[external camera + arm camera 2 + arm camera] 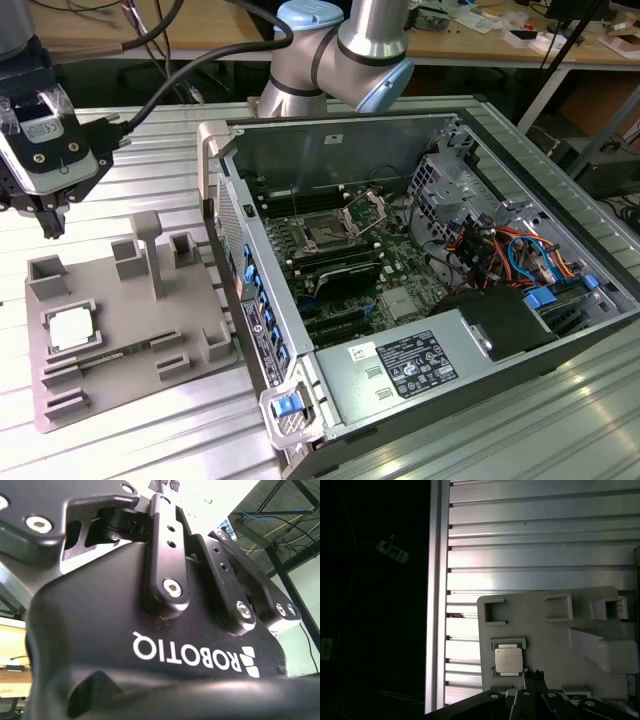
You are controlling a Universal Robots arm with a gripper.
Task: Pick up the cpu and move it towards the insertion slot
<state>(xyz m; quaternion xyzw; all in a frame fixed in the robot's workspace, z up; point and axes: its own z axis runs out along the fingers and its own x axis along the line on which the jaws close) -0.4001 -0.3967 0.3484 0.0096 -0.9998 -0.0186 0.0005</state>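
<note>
The ribbed metal surface (160, 440) carried a grey plastic tray (120, 300) at the exterior view's left, and an open computer case (320, 150) stood just beside it, at the right.

Exterior view: evenly bright, with soft light from above; the tabletop (150, 440) slats around the grey tray (120, 305) shine pale.
Shadows: short and soft at the foot of the tray's raised blocks.
Case interior: the computer case (420, 250) beside the tray is dimmer inside.
First wrist view: harsh contrast; the tabletop (530, 545) slats beyond the tray (545, 640) glare almost white.
Off the tabletop: past the edge nearest the tray, near black.
Second wrist view: backlit, with the tabletop patch (215, 495) burnt out white.
</note>
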